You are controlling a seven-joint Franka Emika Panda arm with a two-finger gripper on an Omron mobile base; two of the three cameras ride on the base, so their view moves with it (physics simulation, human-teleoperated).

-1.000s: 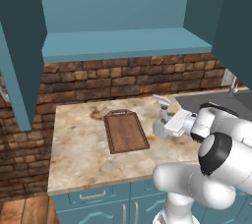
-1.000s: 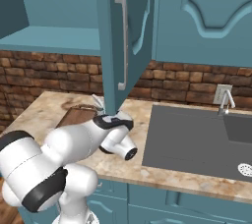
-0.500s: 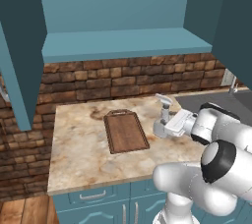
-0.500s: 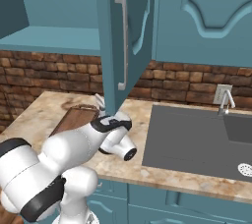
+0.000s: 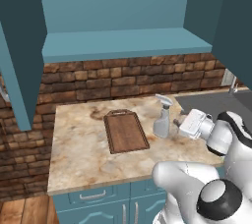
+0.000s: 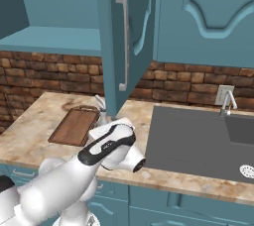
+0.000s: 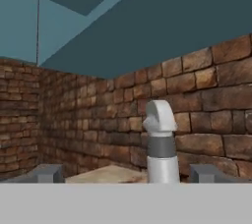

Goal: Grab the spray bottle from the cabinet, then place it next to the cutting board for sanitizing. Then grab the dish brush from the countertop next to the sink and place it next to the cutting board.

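Observation:
The spray bottle (image 5: 162,117) stands upright on the countertop (image 5: 78,144), just right of the dark cutting board (image 5: 125,130). My gripper (image 5: 178,122) is open, a little to the right of the bottle and apart from it. In the hand view the spray bottle (image 7: 161,144) rises ahead, between and beyond my spread fingertips (image 7: 49,173), nearer the right one. Nothing is in the gripper (image 7: 126,174). From the right base view, the cutting board (image 6: 74,126) lies left of my arm and the spray bottle (image 6: 101,105) peeks out behind the cabinet door. The dish brush is out of view.
The teal cabinet stands open above, with its shelf (image 5: 123,43) bare and its door (image 6: 124,46) swung out over the counter. The dark sink (image 6: 198,136) with a silver faucet (image 6: 225,102) lies to the right. A brick wall backs the counter.
My gripper has opened and let go of the spray bottle, then drawn back to the right. The bottle stays upright beside the cutting board.

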